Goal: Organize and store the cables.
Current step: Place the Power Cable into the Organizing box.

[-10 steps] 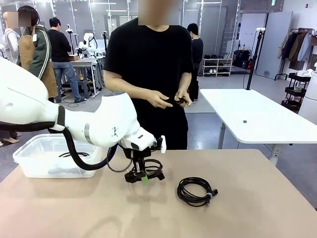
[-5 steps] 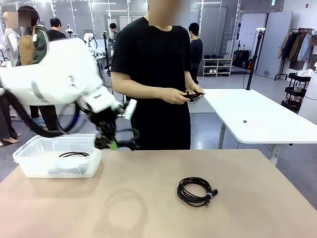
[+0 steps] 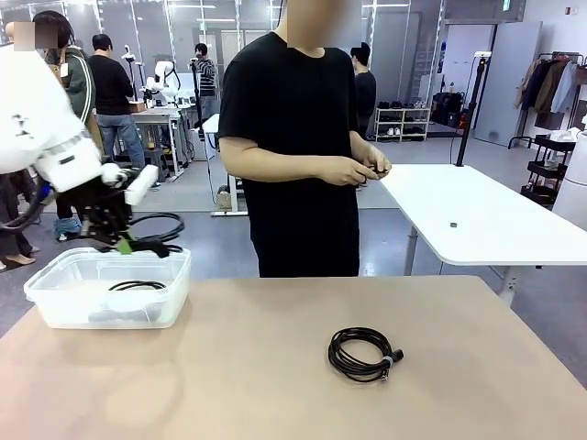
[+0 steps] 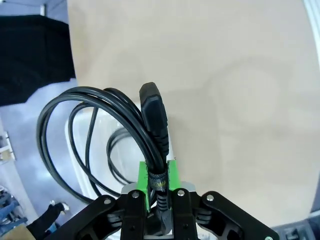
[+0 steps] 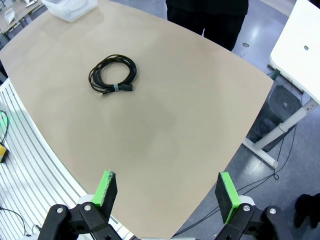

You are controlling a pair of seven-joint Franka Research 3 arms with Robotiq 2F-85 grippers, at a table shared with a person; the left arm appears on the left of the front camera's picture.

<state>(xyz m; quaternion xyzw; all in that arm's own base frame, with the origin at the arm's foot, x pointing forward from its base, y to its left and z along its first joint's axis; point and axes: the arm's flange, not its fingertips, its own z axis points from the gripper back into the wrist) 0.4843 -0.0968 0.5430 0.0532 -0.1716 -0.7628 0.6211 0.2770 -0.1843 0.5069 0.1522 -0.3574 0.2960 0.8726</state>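
I count three coiled black cables. My left hand (image 3: pixel 122 244) is clamped narrow on the first cable (image 3: pixel 158 231) beside its plug (image 4: pixel 152 112), holding it above the clear bin (image 3: pixel 55 307) at 10 o'clock on the desk (image 3: pixel 229 385). The second cable (image 3: pixel 138 286) lies inside that bin. The third cable (image 3: pixel 363 354) lies at 3 o'clock of the desk's centre. My right hand (image 5: pixel 167 189) stands wide, holding nothing.

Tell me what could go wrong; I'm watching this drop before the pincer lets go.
The left pincer pinches the coiled power cable at its tie, and the loop hangs over the rim of the clear bin: released, it might drape over the wall or slip onto the table. It may tangle with the cable already inside.
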